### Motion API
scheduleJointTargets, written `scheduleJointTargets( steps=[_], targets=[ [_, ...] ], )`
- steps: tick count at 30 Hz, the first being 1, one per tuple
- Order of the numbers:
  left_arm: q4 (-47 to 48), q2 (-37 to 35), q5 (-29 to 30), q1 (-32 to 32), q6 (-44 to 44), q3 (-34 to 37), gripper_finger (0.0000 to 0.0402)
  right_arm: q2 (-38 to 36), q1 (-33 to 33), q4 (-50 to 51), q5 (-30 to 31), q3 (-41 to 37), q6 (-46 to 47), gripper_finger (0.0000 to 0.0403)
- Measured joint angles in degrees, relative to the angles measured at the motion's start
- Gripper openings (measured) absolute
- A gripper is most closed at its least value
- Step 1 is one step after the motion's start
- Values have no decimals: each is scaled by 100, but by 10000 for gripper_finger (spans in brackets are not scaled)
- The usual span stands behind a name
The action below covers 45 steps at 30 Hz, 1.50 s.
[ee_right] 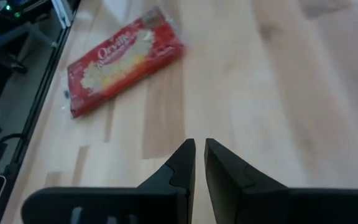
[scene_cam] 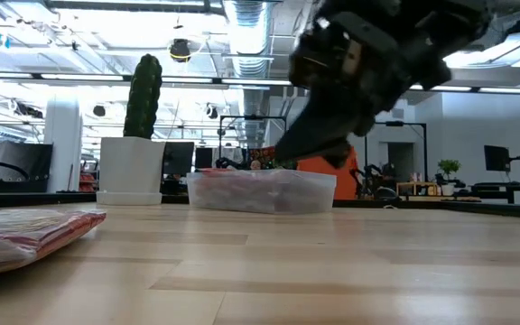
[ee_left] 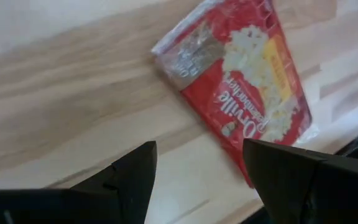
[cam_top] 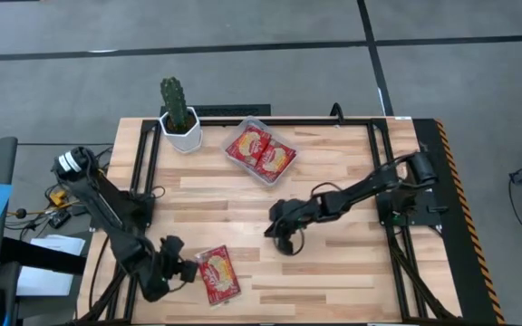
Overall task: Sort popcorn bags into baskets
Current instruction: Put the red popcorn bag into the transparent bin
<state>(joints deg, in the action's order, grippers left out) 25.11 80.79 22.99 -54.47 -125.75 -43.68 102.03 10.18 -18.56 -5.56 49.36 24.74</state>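
the tabletop is a light wooden slab bordered by black rails; a clear shallow plastic tray sits toward its far edge, just beside a white pot holding a green cactus; two red popcorn bags lie flat side by side inside the tray; in the low view the tray shows red contents through its wall, with the pot to one side of it.

one further popcorn bag lies loose on the tabletop near the front edge, well apart from the tray; its printed face is up, red with a yellowish popcorn picture and a clear crimped end, as the left wrist view shows; the same bag appears in the right wrist view and at the edge of the low view.

the left end effector hangs low over the front left of the tabletop, just beside the loose bag; its fingers stand wide apart and hold nothing; the bag lies ahead of them, not between them.

the right end effector hovers over the middle of the tabletop, between the tray and the loose bag; its fingers are drawn nearly together with a narrow gap, gripping nothing; bare wood lies beneath them.
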Motion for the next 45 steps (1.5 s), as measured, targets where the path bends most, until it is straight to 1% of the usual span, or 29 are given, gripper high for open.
scheduleJointTargets(
  steps=[4,9,13,17,22,24,27,34,38,45],
  targets=[
    [-576,584,91,-165,-169,-1,226,526,174,78,103,576,101,63],
    [-1714,1428,716,-222,-173,-2,226,1009,351,160,125,1066,325,63],
    [-2263,1913,1240,-215,-171,-26,226,1372,509,128,114,1449,429,63],
    [-2653,2259,1539,-176,-146,-25,226,1819,653,126,75,1886,437,63],
    [-2791,2365,1696,-79,-73,-33,226,2414,726,172,-439,2515,436,63],
    [-2756,2369,1799,-58,-90,-33,226,2598,692,113,-527,2719,436,63],
    [-2690,2372,1842,9,-162,-31,226,2683,621,154,-613,2906,355,63],
    [-2577,2372,1929,163,-254,-31,223,2683,537,175,-635,3017,89,63],
    [-2516,2376,2081,240,-369,-33,195,2683,508,296,-756,3017,80,63],
    [-2451,2385,2160,387,-377,-33,116,2683,520,451,-790,3017,-28,63]
  ],
)
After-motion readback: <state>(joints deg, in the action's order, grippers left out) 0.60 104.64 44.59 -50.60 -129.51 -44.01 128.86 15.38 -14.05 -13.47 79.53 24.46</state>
